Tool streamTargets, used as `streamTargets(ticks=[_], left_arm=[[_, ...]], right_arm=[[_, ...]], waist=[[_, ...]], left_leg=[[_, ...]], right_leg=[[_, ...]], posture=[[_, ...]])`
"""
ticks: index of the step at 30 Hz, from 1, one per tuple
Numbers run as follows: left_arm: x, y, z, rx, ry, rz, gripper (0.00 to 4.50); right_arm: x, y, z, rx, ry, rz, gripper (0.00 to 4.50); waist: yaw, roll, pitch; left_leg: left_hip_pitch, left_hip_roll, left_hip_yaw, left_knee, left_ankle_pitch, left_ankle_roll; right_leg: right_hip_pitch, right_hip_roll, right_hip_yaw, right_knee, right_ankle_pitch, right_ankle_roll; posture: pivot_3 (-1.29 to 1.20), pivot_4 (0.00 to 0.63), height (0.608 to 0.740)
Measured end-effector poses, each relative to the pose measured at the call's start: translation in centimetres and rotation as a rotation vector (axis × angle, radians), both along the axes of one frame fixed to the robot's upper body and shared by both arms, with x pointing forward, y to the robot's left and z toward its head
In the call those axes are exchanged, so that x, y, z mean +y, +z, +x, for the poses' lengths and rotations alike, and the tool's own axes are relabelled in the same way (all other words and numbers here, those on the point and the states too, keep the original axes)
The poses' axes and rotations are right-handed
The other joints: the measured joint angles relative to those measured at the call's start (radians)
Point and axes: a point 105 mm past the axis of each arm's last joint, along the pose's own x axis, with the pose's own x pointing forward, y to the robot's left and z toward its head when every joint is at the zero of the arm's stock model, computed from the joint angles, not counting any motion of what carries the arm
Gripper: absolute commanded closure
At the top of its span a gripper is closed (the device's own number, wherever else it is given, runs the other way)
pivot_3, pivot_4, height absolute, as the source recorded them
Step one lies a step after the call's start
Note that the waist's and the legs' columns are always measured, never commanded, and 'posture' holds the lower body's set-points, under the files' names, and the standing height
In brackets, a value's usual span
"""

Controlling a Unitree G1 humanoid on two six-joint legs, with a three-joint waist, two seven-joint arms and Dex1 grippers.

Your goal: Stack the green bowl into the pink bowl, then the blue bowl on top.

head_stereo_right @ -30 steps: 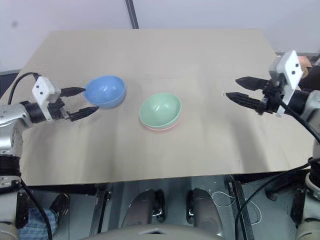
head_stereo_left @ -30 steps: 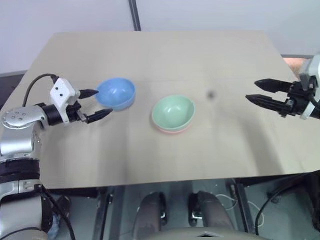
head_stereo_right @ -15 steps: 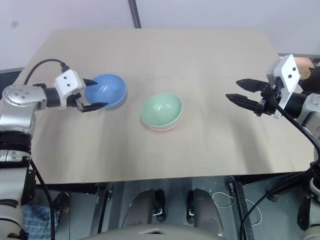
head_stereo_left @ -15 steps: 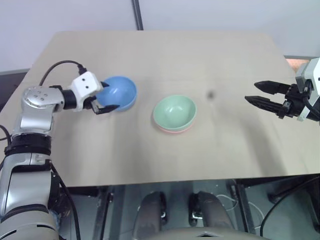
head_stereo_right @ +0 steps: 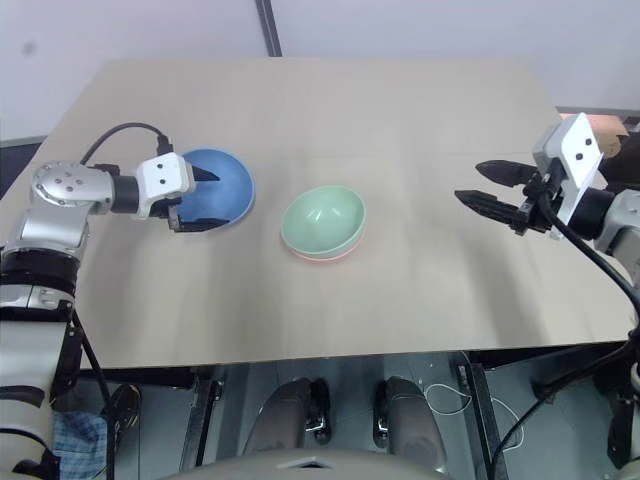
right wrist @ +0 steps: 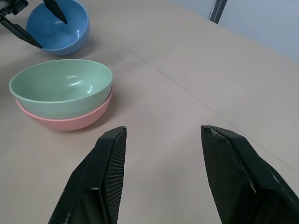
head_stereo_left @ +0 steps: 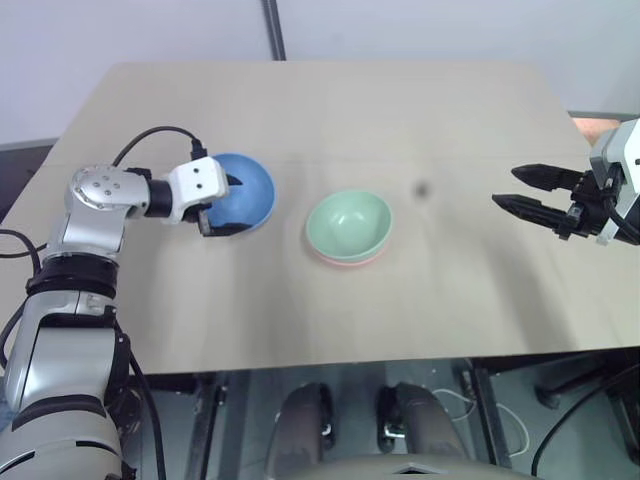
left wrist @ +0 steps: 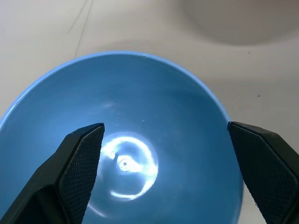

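Observation:
The blue bowl (head_stereo_left: 250, 190) stands tilted on the table's left half. My left gripper (head_stereo_left: 237, 205) is open, and its black fingers (left wrist: 79, 163) are spread a little over half as wide as the bowl, just above its opening. I cannot tell whether they touch it. At the table's middle the green bowl (head_stereo_left: 348, 220) sits nested in the pink bowl (head_stereo_left: 345, 261), whose rim shows beneath it. Far to the right, my right gripper (head_stereo_left: 505, 187) hangs open and empty above the table, pointing towards the bowls.
The light wooden table (head_stereo_left: 400, 110) has a small dark spot (head_stereo_left: 421, 187) between the stacked bowls and my right gripper. A dark pole (head_stereo_left: 272, 30) rises behind the far edge. The floor shows past the near edge.
My left gripper has moved right from beside the blue bowl to over its opening, and its wrist has rolled. The stacked bowls and my right gripper have stayed put, but the blue bowl has tilted.

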Motion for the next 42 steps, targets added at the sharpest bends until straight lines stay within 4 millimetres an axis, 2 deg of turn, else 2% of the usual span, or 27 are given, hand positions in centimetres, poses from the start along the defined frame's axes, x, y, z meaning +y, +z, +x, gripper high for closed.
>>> streamTargets(ticks=[15, 23, 31, 32, 33, 38, 39, 40, 42], left_arm=[[0.4, 1.1, -0.2, -0.016, -0.013, 0.025, 0.00], [0.7, -1.2, -1.0, 0.060, -0.017, 0.035, 0.00], [0.6, -2.0, -0.9, 0.064, -0.013, 0.071, 0.00], [0.6, -2.0, -0.6, 0.053, -0.006, 0.081, 0.53], [0.6, -1.9, -0.4, 0.045, -0.001, 0.087, 0.74], [1.2, -2.0, 0.0, 0.034, 0.030, 0.101, 2.90], [1.3, -2.1, 0.0, 0.037, 0.033, 0.103, 3.37], [1.3, -2.2, 0.0, 0.040, 0.033, 0.106, 4.21], [1.3, -2.2, 0.0, 0.037, 0.032, 0.107, 4.45]], right_arm=[[-0.4, -0.3, 0.3, 0.002, -0.013, -0.009, 1.71], [-0.4, -0.3, 0.3, 0.000, -0.011, -0.008, 1.71], [-0.4, -0.2, 0.3, -0.002, -0.010, -0.007, 1.71], [-0.4, -0.2, 0.3, -0.004, -0.010, -0.008, 1.64], [-0.4, -0.2, 0.3, -0.005, -0.010, -0.009, 1.64], [-0.4, -0.2, 0.2, -0.010, -0.009, -0.010, 1.64], [-0.4, -0.2, 0.2, -0.011, -0.009, -0.011, 1.64], [-0.4, -0.2, 0.2, -0.012, -0.008, -0.011, 1.64], [-0.5, -0.2, 0.3, -0.012, -0.009, -0.011, 1.64]], waist=[[0.000, 0.000, 0.000], [0.000, 0.000, 0.000], [0.001, 0.000, 0.000], [0.001, 0.000, 0.000], [0.001, 0.000, 0.000], [-0.001, 0.000, 0.000], [-0.001, 0.000, 0.000], [0.000, 0.000, 0.000], [0.000, 0.000, 0.000]], left_leg=[[0.000, 0.000, 0.000, 0.000, 0.000, 0.000], [0.000, 0.000, 0.000, 0.001, 0.000, 0.000], [0.000, 0.000, 0.000, 0.001, 0.000, 0.000], [0.000, 0.000, 0.000, 0.001, 0.000, 0.000], [0.000, 0.000, 0.000, 0.001, 0.000, 0.000], [0.000, 0.000, 0.000, 0.001, 0.000, 0.000], [0.000, 0.000, 0.000, 0.001, 0.000, 0.000], [0.000, 0.000, 0.000, 0.001, 0.000, 0.000], [0.000, 0.000, 0.000, 0.001, 0.000, 0.000]], right_leg=[[0.000, 0.000, 0.000, 0.000, -0.001, 0.002], [0.000, 0.000, 0.000, 0.001, -0.001, 0.002], [0.000, 0.000, 0.000, 0.001, -0.001, 0.002], [0.000, 0.000, 0.000, 0.001, -0.001, 0.001], [0.000, 0.000, 0.000, 0.001, -0.001, 0.001], [0.000, 0.000, 0.000, 0.001, -0.001, 0.001], [0.000, 0.000, 0.000, 0.001, -0.001, 0.001], [0.000, 0.000, 0.000, 0.001, -0.001, 0.001], [0.000, 0.000, 0.000, 0.001, -0.001, 0.001]], posture=[[0.00, 0.150, 0.740], [0.00, 0.150, 0.740], [0.00, 0.150, 0.740], [0.00, 0.150, 0.740], [0.00, 0.150, 0.740], [0.00, 0.150, 0.740], [0.00, 0.150, 0.740], [0.00, 0.150, 0.740], [0.00, 0.150, 0.740]])
